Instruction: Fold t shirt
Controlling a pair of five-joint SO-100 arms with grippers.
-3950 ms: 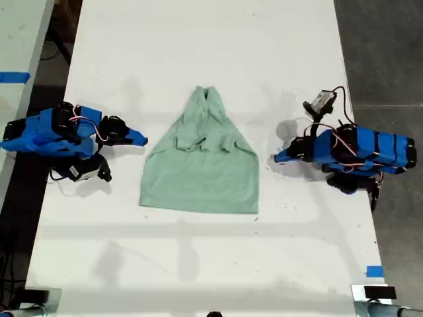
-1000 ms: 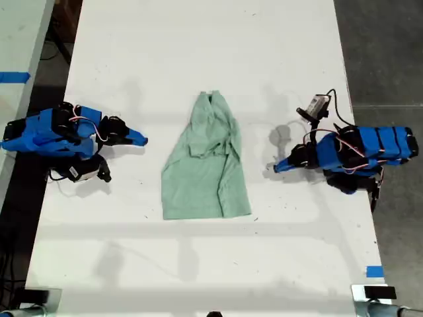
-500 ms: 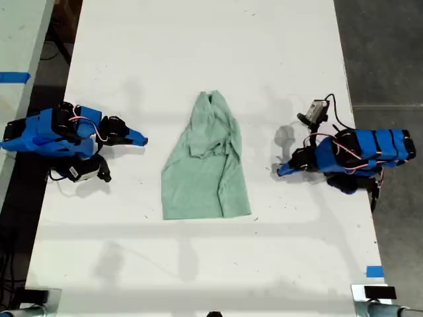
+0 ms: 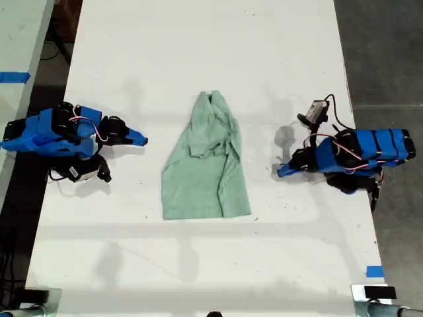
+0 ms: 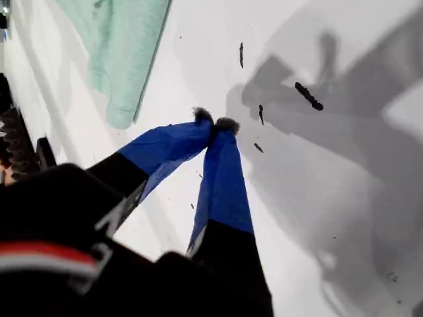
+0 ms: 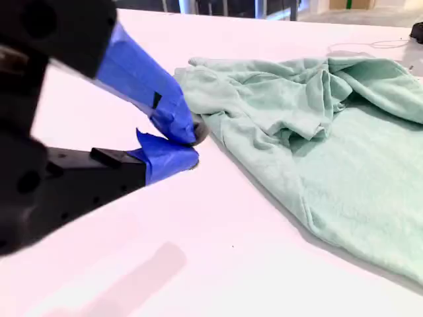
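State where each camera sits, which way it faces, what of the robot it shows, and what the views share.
Exterior view: overhead, looking straight down at the table, with the shirt between both blue arms.
First wrist view: on the arm at the exterior view's right, looking along my first tool, shut, towards a shirt corner.
Second wrist view: on the arm at the exterior view's left, looking low along my second tool, shut, across the shirt.
Shared: all three show the shirt and table.
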